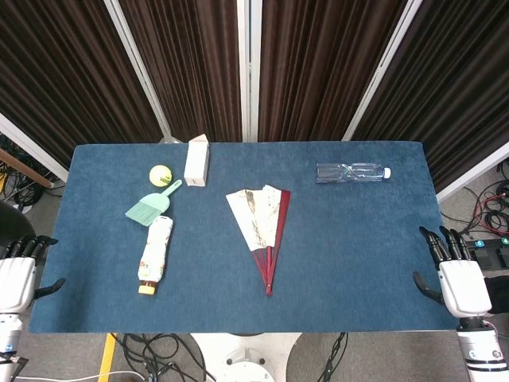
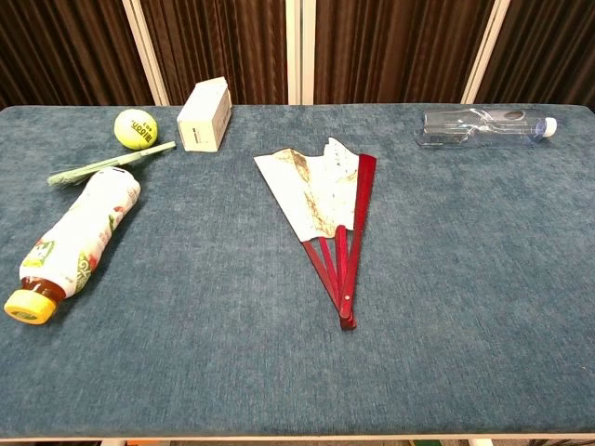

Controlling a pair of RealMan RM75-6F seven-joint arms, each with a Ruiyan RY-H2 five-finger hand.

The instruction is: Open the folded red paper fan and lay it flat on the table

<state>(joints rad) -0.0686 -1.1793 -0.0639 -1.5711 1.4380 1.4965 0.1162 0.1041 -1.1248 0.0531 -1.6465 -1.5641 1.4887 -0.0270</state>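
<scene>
The red paper fan (image 1: 261, 223) lies flat near the middle of the blue table, partly spread, its white printed leaf pointing away from me and its red ribs meeting at a pivot toward the near edge. The chest view shows the same fan (image 2: 323, 203) with nothing touching it. My left hand (image 1: 17, 274) hangs off the table's left edge, fingers apart and holding nothing. My right hand (image 1: 455, 274) sits at the right edge, likewise spread and empty. Both hands are far from the fan and out of the chest view.
Left of the fan lie a white drink bottle with a yellow cap (image 1: 155, 255), a green hand brush (image 1: 151, 205), a yellow tennis ball (image 1: 161, 174) and a white box (image 1: 196, 160). A clear plastic bottle (image 1: 352, 172) lies at the back right.
</scene>
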